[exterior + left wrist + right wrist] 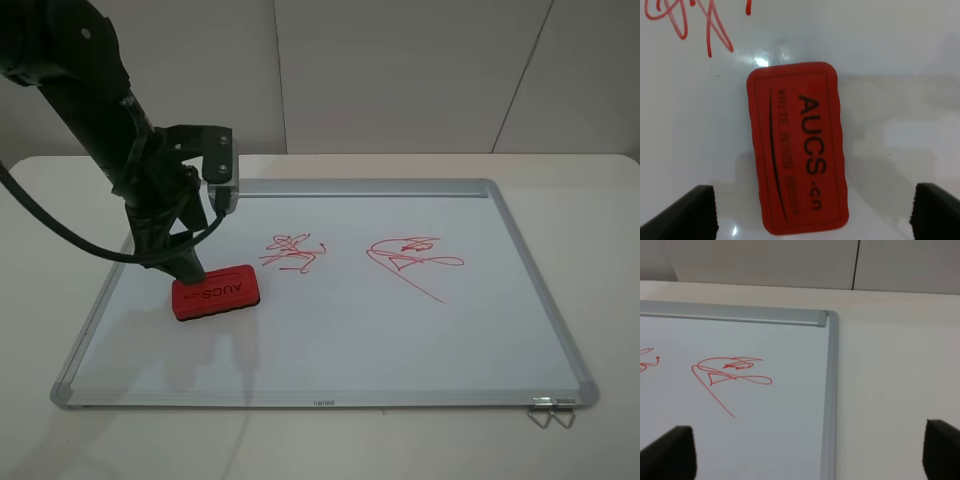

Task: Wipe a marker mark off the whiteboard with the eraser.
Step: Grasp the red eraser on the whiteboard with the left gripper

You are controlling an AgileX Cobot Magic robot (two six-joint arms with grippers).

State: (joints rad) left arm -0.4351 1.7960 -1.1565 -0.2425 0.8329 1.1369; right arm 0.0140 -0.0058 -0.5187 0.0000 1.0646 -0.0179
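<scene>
The whiteboard lies flat on the table. On its left part rests the red eraser, AUCS face up. The marker mark, a compact red scribble, sits just right of the eraser. My left gripper hangs over the eraser's left end. In the left wrist view the eraser lies between the widely spread fingers, untouched, so the left gripper is open. Part of the mark shows beyond it. My right gripper is open and faces the board's right side, out of the exterior view.
A wider red scribble with a long diagonal stroke lies right of the mark; it also shows as the scribble in the right wrist view. A metal clip sticks out at the board's front right corner. The silver frame borders the cream table.
</scene>
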